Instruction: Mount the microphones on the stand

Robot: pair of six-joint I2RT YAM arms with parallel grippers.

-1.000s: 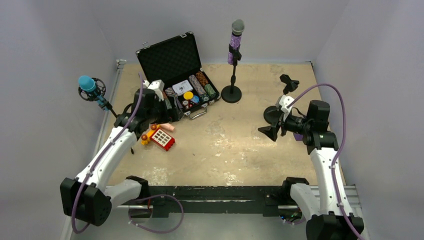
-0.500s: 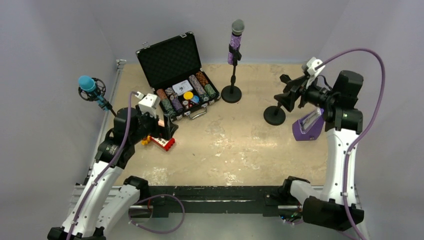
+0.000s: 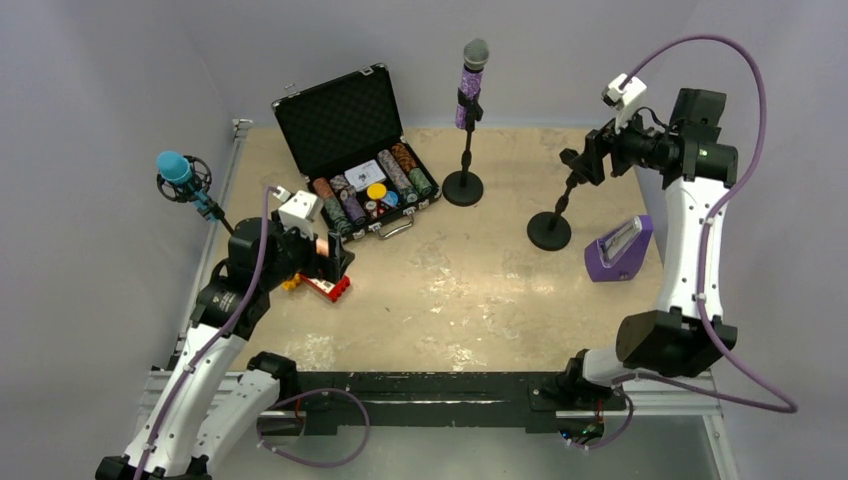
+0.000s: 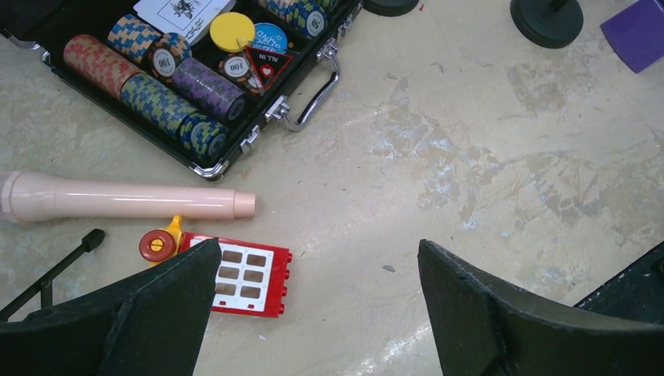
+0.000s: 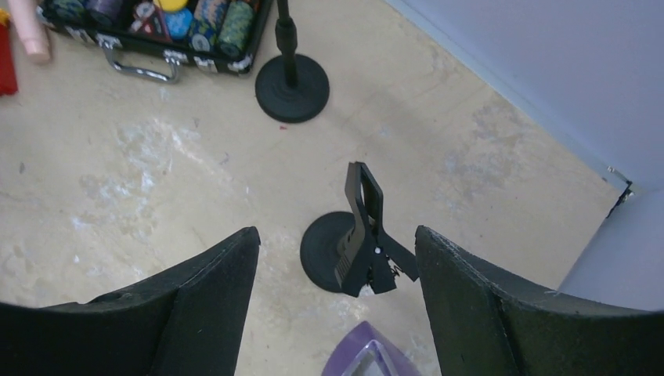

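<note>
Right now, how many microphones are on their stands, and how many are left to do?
Two look done: the purple microphone is clipped on the middle stand, and the blue microphone sits in its holder at the left. Nothing is held: the left gripper hovers open near the pink microphone lying on the table. Left to do: put it in the empty clip by the open right gripper.

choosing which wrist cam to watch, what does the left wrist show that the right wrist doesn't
Left wrist only: most of the peach-pink microphone, lying flat beside the red block. Right wrist only: the empty stand's clip and the wall. Both: the poker chip case, the stand's round base, and the microphone's end.
</note>
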